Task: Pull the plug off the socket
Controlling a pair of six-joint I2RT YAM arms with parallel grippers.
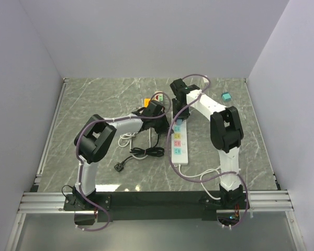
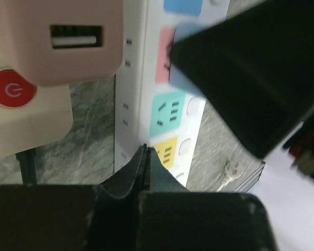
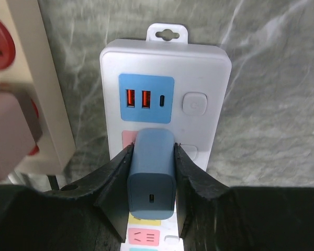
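Blue plug (image 3: 151,172) between jaws, on white strip (image 3: 214,83)

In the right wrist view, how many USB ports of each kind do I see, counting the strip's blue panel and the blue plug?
Orange USB-A ports, on the blue panel: 2
USB-C ports, one on the panel, one on the blue plug in the right claw: 2
Total: 4
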